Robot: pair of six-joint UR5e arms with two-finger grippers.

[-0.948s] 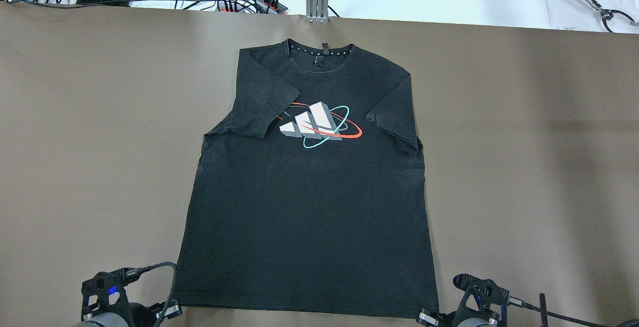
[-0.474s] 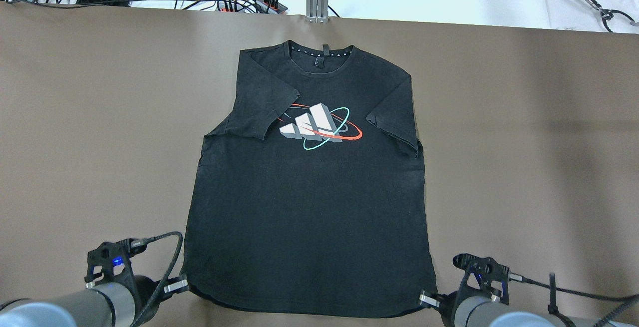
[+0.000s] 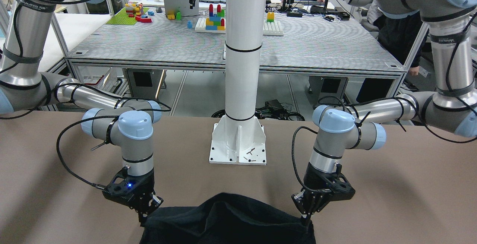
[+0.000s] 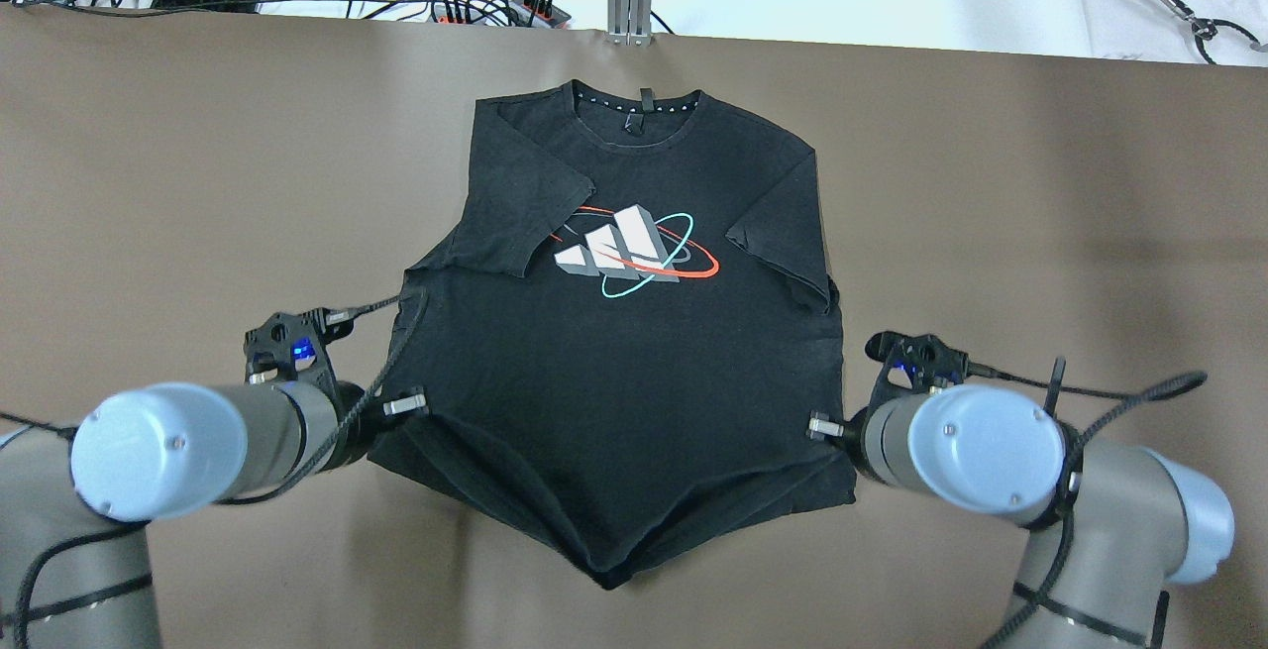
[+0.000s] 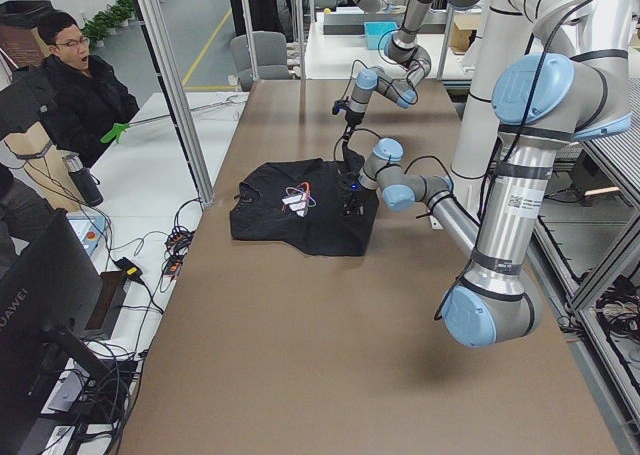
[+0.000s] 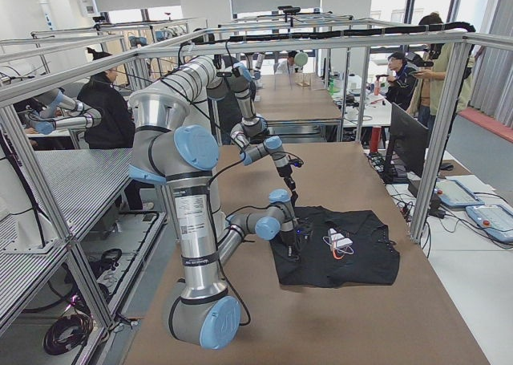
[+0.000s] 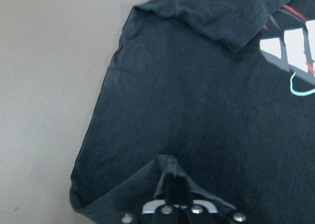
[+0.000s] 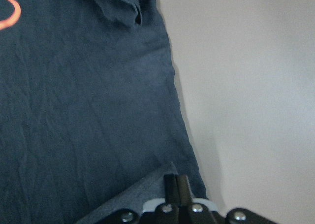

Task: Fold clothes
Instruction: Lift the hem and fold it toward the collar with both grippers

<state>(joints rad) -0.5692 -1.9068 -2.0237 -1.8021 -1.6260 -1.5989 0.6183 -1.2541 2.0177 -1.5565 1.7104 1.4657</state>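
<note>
Shirt (image 4: 614,362) lies face up mid-table (image 4: 178,183), collar toward the far edge, both sleeves folded in over the chest. Left gripper (image 7: 170,178) and right gripper (image 8: 175,180) are each pinched closed on a bottom hem corner and held above the body, with the hem sagging between them. The matched two-corner hold is likely meant to double the lower half over with a straight fold line.

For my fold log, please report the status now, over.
Left gripper shut on black T-shirt hem corner; right gripper shut on the other. Hem corners raised, middle sagging. Nothing seen blocking.
</note>
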